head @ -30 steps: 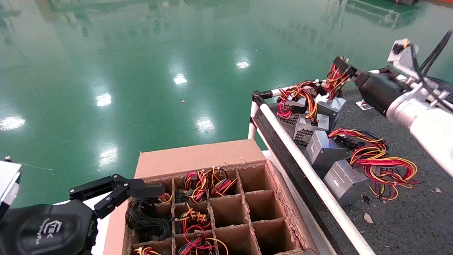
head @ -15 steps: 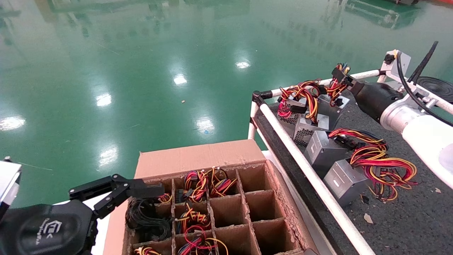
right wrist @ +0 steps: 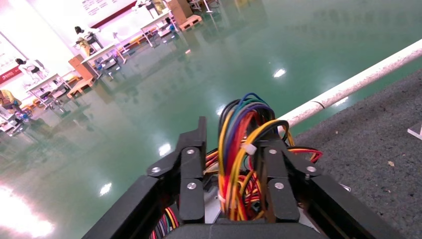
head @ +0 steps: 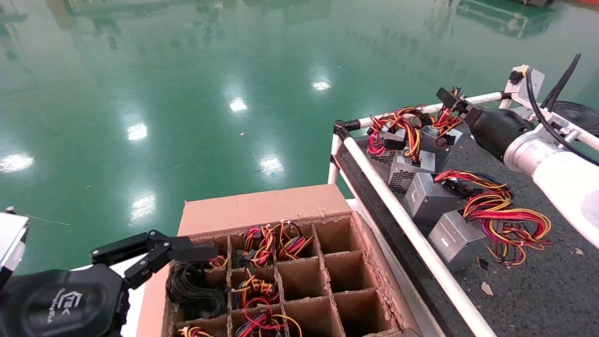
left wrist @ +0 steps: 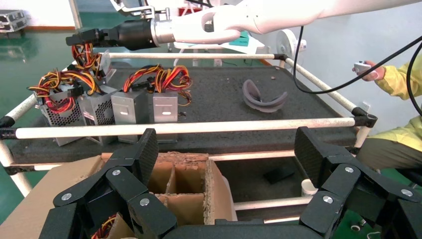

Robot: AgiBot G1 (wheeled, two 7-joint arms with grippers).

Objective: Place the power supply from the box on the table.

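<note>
The power supply [head: 439, 140], a silver-grey case, rests on the far left corner of the dark table [head: 538, 281]. Its wire bundle [right wrist: 244, 144] rises between the fingers of my right gripper [head: 449, 99], which stands open around it. In the right wrist view my right gripper [right wrist: 236, 134] shows a gap between one finger and the wires. The cardboard box [head: 262, 206] with its grid of cells sits below the table's left side. My left gripper [head: 159, 252] hangs open at the box's left edge, and in its wrist view my left gripper [left wrist: 229, 152] holds nothing.
Several other power supplies [head: 428, 199] lie in a row along the white rail [head: 412, 234]. More wired units [head: 266, 241] fill the box's left cells. A grey curved piece [left wrist: 263, 97] lies on the table, and a person [left wrist: 398, 79] sits beyond it.
My right gripper came down and toward the far corner with the power supply, setting it on the table. Over the last half second it barely moved. The left arm stayed still.
</note>
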